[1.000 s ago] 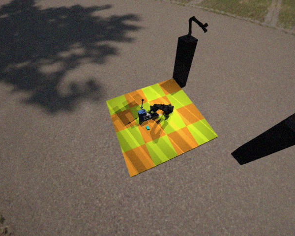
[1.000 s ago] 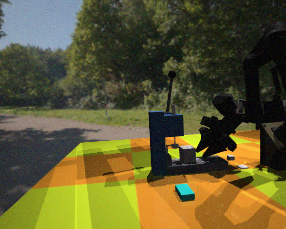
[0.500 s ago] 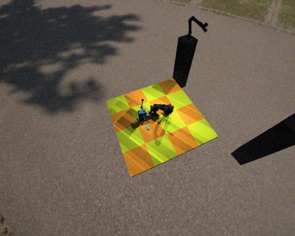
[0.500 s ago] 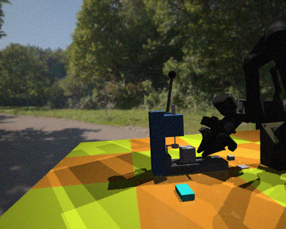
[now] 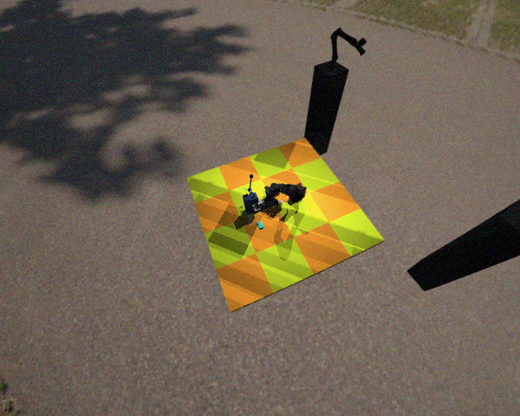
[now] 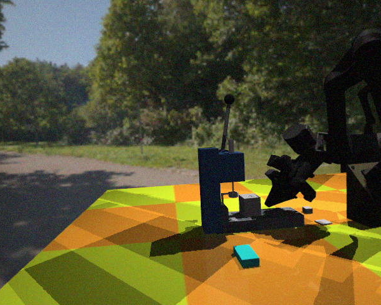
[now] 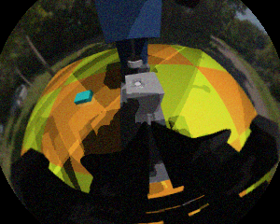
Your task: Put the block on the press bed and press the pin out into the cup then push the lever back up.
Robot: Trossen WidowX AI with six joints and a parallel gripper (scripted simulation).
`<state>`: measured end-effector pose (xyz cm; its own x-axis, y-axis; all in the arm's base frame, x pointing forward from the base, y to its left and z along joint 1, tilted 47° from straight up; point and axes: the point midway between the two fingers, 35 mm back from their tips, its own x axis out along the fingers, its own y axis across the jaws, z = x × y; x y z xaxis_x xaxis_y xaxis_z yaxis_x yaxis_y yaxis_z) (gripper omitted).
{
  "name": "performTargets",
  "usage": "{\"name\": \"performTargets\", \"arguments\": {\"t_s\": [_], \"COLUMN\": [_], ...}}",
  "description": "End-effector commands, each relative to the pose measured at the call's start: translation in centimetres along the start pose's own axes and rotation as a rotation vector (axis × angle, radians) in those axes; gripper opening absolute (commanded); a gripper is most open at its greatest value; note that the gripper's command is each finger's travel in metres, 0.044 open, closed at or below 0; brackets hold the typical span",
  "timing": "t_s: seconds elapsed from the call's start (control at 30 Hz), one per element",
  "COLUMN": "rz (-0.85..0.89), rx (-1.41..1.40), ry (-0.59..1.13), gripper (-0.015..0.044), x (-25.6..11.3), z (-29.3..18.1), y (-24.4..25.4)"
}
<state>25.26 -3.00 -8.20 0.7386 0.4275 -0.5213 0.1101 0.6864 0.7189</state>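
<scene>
The grey block [image 6: 249, 206] [image 7: 147, 100] stands upright on the dark press bed [image 6: 282, 220], with its pin [image 7: 138, 84] showing in its top. The block is on the robot's side of the punch [image 6: 233, 192] [image 7: 134, 63], which hangs above bed level, not directly over the pin. The lever [image 6: 226, 124] [image 5: 250, 182] of the blue press [image 6: 210, 190] [image 5: 250, 204] [image 7: 131, 21] stands up. My gripper [image 6: 268, 204] [image 7: 147, 125] is open and empty, its fingertips apart just behind the block on the robot's side. The cup cannot be made out.
A teal brick [image 5: 260, 224] [image 6: 246, 256] [image 7: 83, 97] lies on the checkered top beside the press. A small grey piece [image 6: 307, 210] and a flat pale piece [image 6: 322, 222] lie between the bed and the arm base. Dark pillars [image 5: 327, 107] [image 5: 475, 246] stand beyond the top.
</scene>
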Motion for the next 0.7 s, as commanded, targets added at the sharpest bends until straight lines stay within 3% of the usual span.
{"name": "performTargets", "arguments": {"t_s": [0.0,0.67], "rz": [-0.001,-0.138], "rx": [0.001,0.113], "ry": [0.003,-0.068], "gripper": [0.003,0.003], "x": [0.0,1.8], "z": [-0.1,1.2], "y": [0.1,0.5]}}
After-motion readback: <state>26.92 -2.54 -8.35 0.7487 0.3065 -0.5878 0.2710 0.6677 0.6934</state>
